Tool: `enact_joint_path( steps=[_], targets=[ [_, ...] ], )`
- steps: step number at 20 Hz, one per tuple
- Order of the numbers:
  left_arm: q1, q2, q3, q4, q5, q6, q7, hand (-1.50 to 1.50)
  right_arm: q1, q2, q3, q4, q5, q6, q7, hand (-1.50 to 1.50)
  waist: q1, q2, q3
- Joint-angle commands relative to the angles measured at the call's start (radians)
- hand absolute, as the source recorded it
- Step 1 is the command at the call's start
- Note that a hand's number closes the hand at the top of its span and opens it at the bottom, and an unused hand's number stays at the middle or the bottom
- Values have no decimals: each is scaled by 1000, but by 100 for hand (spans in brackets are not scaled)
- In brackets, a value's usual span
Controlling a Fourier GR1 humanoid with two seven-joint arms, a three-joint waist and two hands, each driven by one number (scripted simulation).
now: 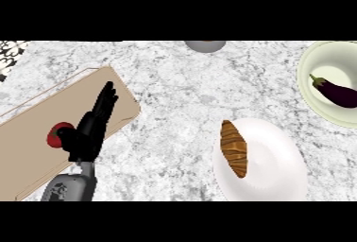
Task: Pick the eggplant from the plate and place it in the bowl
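My left robot hand [90, 127] rests open over the tan cutting board [42, 137] at the worktop's [174, 94] left edge, fingers straight, holding nothing, just beside a red tomato [57, 133]. My right robot hand is out of sight. The eggplant [335, 90] lies in the pale green dish [314, 61] at the right edge. Near the front edge, a croissant [234, 148] sits on the white dish [275, 160].

L hand [89, 130] at lower left, fingers straight, pointing up; R hand out of view.
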Motion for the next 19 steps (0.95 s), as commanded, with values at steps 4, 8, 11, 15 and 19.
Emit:
enact_joint_path(
  steps=[4, 8, 11, 15, 19],
  targets=[
    [20, -7, -10, -14, -15, 9, 16, 0, 96, -45, -97, -43, -165, 139, -43, -150, -12, -4, 0],
    [-4, 6, 13, -52, 2, 3, 49, 0, 151, -99, -108, -77, -231, 272, -11, -150, -14, -6, 0],
    [23, 9, 15, -15, -2, -10, 4, 0, 215, -31, -91, -162, -280, 308, -22, -150, -20, -7, -1],
    [37, -5, 0, -65, -10, 2, 39, 0, 308, -43, -70, -258, -329, 385, -5, -150, -19, -8, -1],
    [-59, 14, 59, 78, 13, -23, -14, 0, 384, 21, -48, -422, -391, 383, 70, -150, -24, -7, -2]
  ],
)
